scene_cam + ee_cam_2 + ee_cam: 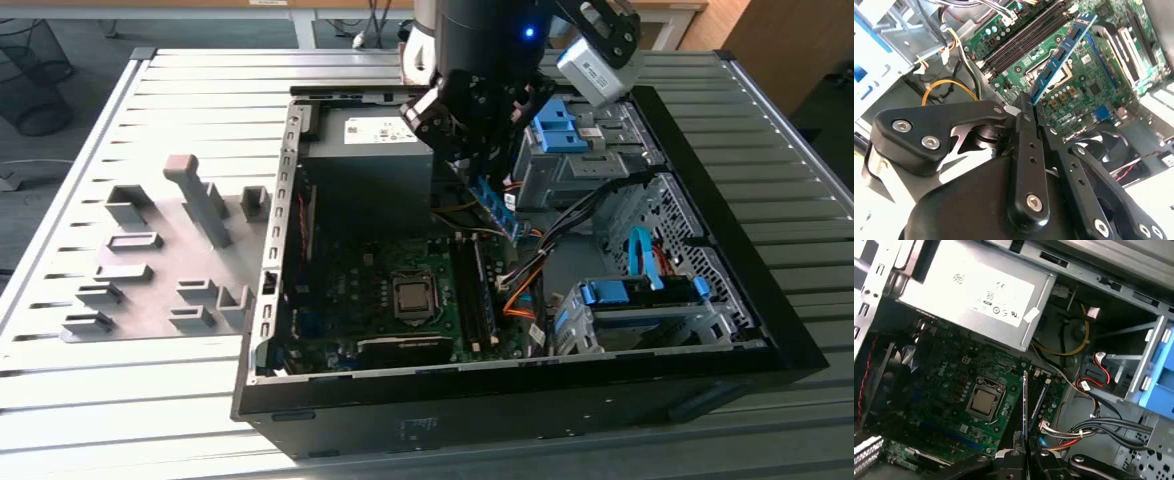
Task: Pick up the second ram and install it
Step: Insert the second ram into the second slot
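My gripper (481, 165) hangs over the open computer case (747, 340), shut on the second ram (497, 207). The ram is a long blue circuit stick with dark chips (1061, 55). It slopes down from the fingers toward the green motherboard (360, 290). In the second wrist view the black fingers (1025, 130) clamp one end of the stick, and its far end sits above the processor socket area. The first wrist view shows the stick edge-on (1025, 400) beside the black memory slots (1043, 400). The stick is held in the air above the slots (471, 290), not seated.
Orange and black cables (527, 290) run beside the slots. Blue drive-bay latches (634, 292) and a metal drive cage stand on the exterior view's right. A silver power supply (974, 300) sits at the case's far end. Grey fixture blocks (160, 270) lie on the slatted table outside the case.
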### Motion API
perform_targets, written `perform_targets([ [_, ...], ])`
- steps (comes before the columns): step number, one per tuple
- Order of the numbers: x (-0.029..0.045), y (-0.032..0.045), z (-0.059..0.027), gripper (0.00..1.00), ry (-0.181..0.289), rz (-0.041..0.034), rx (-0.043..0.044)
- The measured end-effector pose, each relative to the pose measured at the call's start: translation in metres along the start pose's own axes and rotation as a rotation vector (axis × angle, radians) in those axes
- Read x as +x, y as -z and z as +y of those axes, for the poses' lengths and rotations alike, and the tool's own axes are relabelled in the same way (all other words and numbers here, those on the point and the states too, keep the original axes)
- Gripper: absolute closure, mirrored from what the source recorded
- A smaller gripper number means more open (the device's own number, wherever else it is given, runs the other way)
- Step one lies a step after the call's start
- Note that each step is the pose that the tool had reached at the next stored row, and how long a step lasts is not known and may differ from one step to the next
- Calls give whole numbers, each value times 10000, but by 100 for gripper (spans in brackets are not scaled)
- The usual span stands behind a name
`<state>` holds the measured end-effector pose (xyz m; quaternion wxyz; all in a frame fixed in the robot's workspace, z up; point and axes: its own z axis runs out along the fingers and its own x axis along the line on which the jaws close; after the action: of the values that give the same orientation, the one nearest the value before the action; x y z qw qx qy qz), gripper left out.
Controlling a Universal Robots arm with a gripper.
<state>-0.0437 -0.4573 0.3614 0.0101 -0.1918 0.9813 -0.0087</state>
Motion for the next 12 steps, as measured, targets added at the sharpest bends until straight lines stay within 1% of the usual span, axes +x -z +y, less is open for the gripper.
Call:
perform_targets([
  [1, 0, -3, 0, 86, 106, -2, -1],
  [3, 0, -3, 0, 86, -95, 3, 3],
  [12, 0, -4, 0, 86, -139, 3, 2],
])
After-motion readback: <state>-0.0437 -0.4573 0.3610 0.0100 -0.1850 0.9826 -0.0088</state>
